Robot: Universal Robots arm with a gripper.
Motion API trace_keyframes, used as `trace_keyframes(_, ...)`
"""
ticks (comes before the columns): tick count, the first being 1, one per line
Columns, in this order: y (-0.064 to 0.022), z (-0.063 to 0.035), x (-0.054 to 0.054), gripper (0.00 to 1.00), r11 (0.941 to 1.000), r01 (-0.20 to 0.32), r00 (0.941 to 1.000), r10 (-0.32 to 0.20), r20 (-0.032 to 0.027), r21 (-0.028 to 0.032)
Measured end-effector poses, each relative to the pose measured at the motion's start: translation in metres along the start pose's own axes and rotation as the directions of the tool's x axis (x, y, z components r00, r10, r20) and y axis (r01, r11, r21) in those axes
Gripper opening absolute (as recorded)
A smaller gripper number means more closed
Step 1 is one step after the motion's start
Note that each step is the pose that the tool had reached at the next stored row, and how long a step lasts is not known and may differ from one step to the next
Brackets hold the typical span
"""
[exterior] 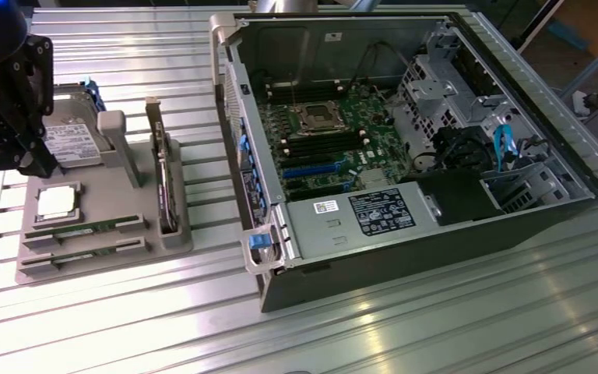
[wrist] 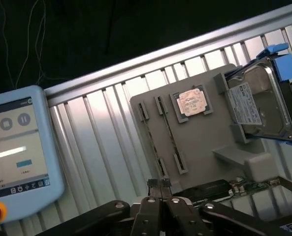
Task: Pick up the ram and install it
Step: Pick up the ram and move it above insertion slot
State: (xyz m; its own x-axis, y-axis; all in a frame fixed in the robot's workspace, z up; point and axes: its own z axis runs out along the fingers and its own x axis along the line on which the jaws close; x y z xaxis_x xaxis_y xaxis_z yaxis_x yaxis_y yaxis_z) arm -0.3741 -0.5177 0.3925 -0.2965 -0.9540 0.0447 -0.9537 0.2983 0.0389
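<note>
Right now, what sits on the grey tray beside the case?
On the grey tray: a ram stick, a second ram stick, a silver processor chip, a hard drive and an expansion card on edge. In the exterior view the gripper covers part of the drive.

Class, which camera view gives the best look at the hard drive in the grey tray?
The wrist view: the hard drive shows nearly its whole labelled face and its blue rails. In the exterior view the robot's dark arm covers part of it, leaving only some of the label in sight.
</note>
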Motion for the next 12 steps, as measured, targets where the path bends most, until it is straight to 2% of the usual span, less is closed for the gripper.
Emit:
trace_keyframes(5,0.0000,0.0000,0.0000,0.11,0.9965,0.084,0.9965,-0.084,-0.0035,0.0036)
trace_keyframes(8,0.0000,0.0000,0.0000,0.11,0.9900,0.141,0.9900,-0.141,-0.0061,0.0059)
trace_keyframes(10,0.0000,0.0000,0.0000,0.11,0.9772,0.212,0.9772,-0.212,-0.0096,0.0086)
trace_keyframes(12,0.0000,0.0000,0.0000,0.11,0.9760,0.218,0.9760,-0.217,-0.0099,0.0088)
